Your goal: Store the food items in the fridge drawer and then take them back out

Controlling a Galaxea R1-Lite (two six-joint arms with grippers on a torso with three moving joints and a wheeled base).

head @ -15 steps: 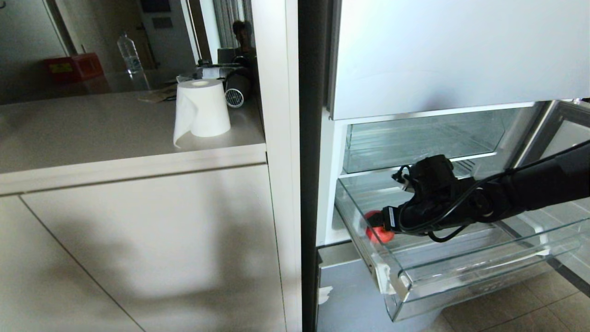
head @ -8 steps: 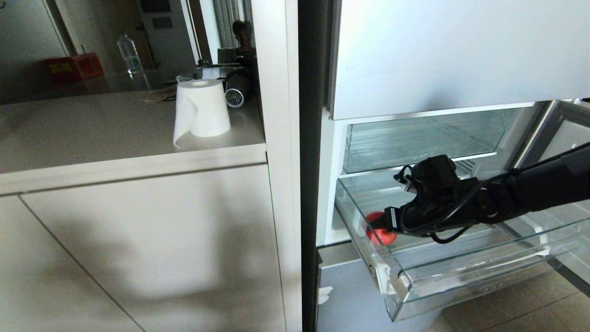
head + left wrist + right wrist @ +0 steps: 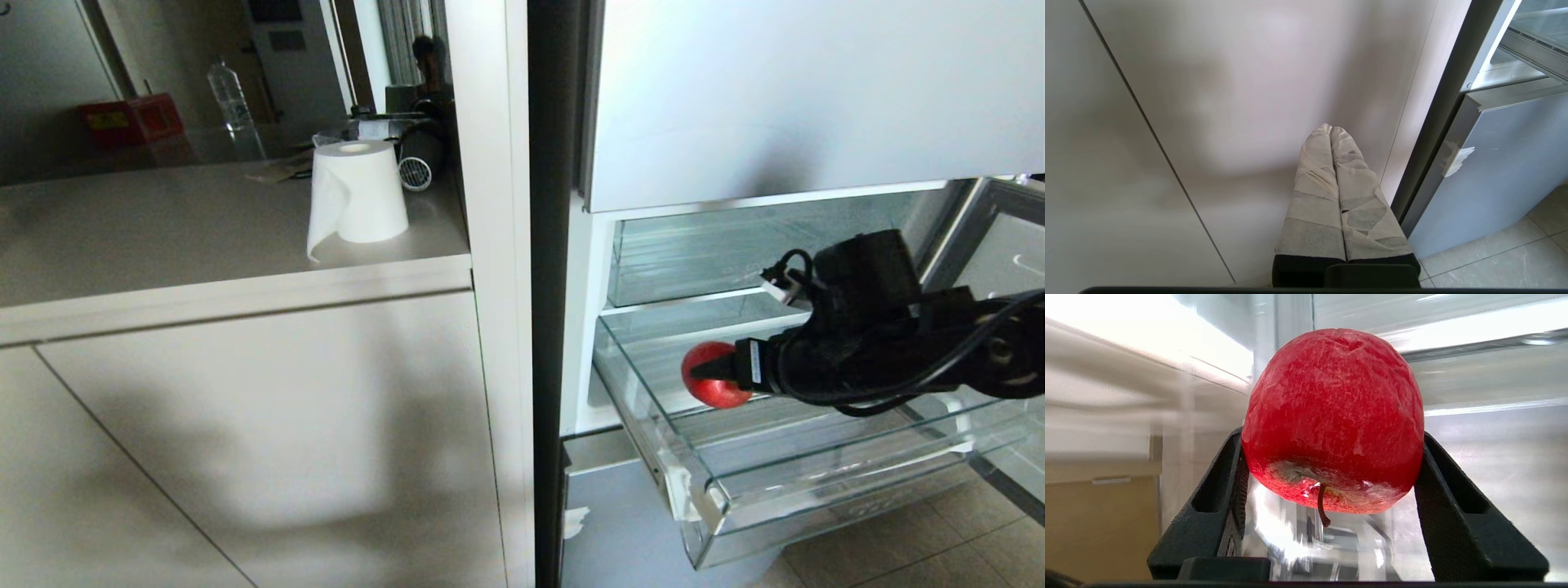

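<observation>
Right gripper (image 3: pixel 1331 473) is clamping the apple (image 3: pixel 1333 420) between both black fingers (image 3: pixel 1216 498), stem toward the wrist, holding it above the drawer (image 3: pixel 816 482) floor. Left gripper (image 3: pixel 1331 130), taped fingers pressed together, is hanging beside the cabinet (image 3: pixel 1208 102).

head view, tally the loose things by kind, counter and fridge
apples: 1, in the right pincer over the drawer
paper rolls: 1
water bottles: 1
red boxes: 1
total: 4
</observation>
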